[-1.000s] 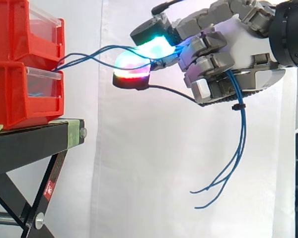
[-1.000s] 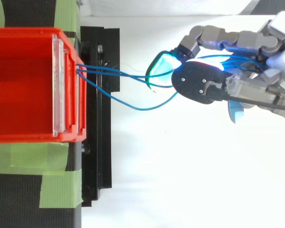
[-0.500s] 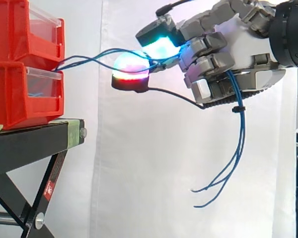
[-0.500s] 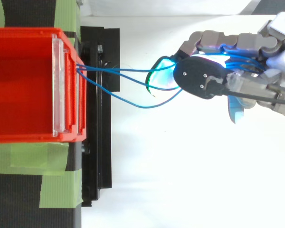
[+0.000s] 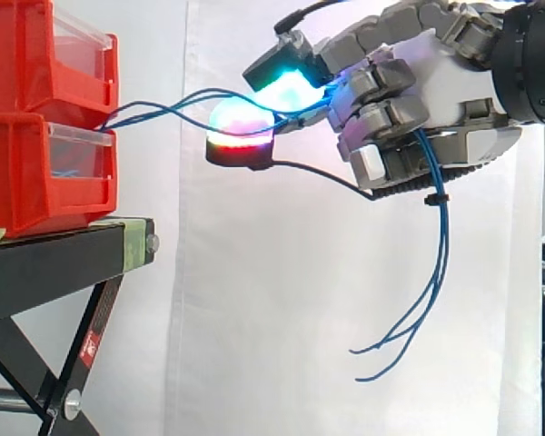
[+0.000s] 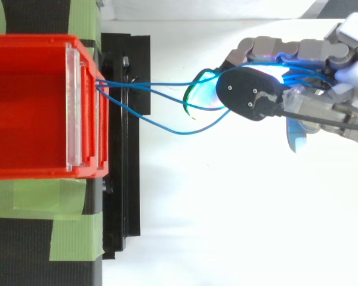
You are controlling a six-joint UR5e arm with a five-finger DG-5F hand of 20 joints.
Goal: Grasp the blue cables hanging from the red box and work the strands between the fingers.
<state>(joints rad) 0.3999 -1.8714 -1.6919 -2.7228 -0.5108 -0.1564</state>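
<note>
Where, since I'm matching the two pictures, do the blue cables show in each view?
Side view: cables run from the red bins, left, to the robot hand, upper right, then hang below it.
Top view: cables cross from left to the robot hand, right.
Shared landmark: the red bins.

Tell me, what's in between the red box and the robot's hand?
Just the blue cables, stretched across the open gap from the red box to the hand, whose fingers pinch them. Both the side and top views show it.
</note>
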